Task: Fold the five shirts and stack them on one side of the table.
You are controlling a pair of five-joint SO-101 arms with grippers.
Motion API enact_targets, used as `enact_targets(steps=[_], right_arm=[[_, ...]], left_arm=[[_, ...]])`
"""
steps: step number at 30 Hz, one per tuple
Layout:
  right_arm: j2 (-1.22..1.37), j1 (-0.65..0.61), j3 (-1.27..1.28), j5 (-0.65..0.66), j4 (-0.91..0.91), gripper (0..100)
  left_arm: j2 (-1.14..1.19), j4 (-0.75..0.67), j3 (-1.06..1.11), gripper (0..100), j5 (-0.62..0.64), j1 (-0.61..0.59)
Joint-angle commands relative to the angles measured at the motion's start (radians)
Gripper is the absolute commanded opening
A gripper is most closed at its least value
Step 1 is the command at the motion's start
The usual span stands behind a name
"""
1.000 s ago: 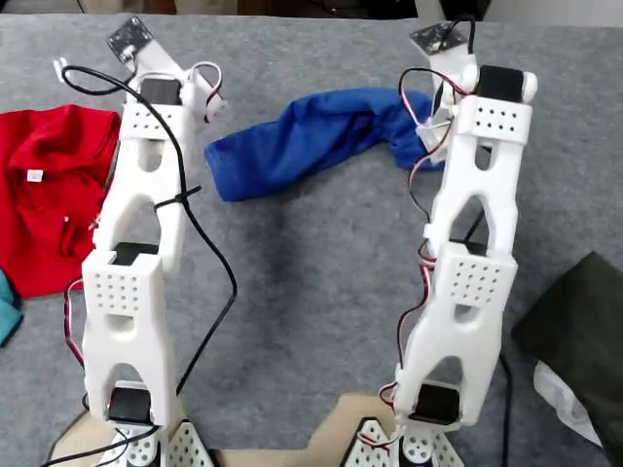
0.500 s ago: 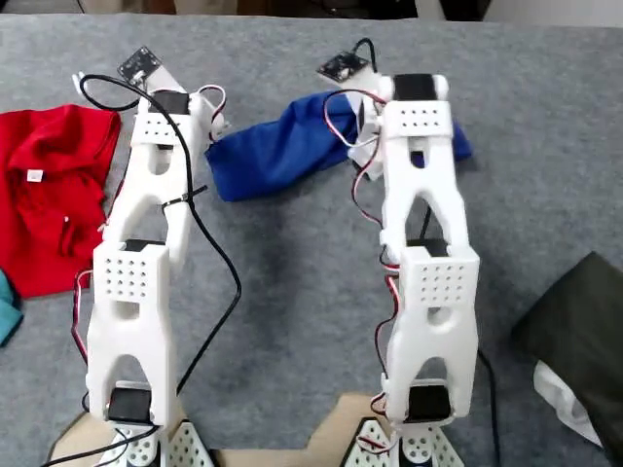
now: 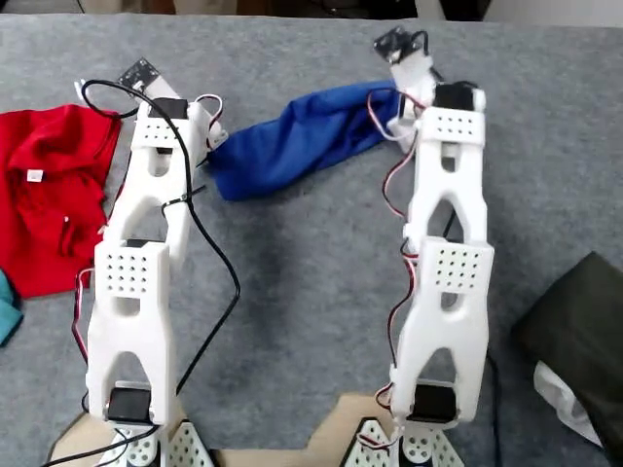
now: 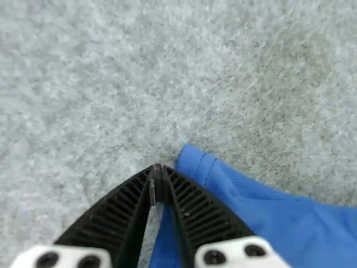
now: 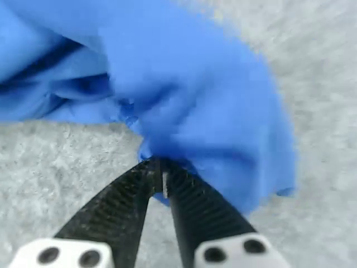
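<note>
On the wrist view my right hand (image 5: 160, 167) is pinching a fold of the blue shirt (image 5: 184, 84), with cloth bunched just past its tips. My left hand (image 4: 157, 169) has its fingers pressed together, and the shirt's hemmed corner lies right beside the tips. I cannot tell whether any cloth is caught there. The high view adds the layout. The blue shirt lies as a bunched band on the desk (image 3: 311, 302) between the two hands, and both arms are stretched out over the desk. A red shirt (image 3: 49, 185) lies well to the outer side of the left hand. A dark shirt (image 3: 574, 321) lies back from the right hand, off to its outer side.
</note>
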Motion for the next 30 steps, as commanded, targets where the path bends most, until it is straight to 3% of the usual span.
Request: enact_targets(steps=[1, 8, 14, 17, 24, 27, 30], right_arm=[[-0.007, 0.002, -0.206, 0.009, 0.114, 0.6], [-0.01, -0.022, -0.556, 0.068, 0.423, 0.6], [-0.09, -0.042, -0.409, 0.114, 0.448, 1.1], [-0.068, -0.058, -0.305, 0.114, 0.382, 8.7], [0.128, -0.058, -0.285, 0.12, 0.046, 33.7], [0.203, -0.056, -0.286, 0.114, -0.018, 29.3], [0.236, -0.044, -0.288, 0.114, -0.049, 14.8]], left_arm=[[-0.012, -0.018, -0.069, 2, 0.002, -0.008], [-0.01, -0.017, -0.072, 2, 0.002, -0.008], [-0.01, -0.015, -0.071, 2, 0.002, -0.006], [-0.01, -0.014, -0.071, 2, 0.002, -0.006], [-0.01, -0.015, -0.071, 2, 0.002, -0.006], [-0.01, -0.015, -0.072, 2, 0.002, -0.008], [-0.01, -0.015, -0.072, 2, 0.0, -0.008]])
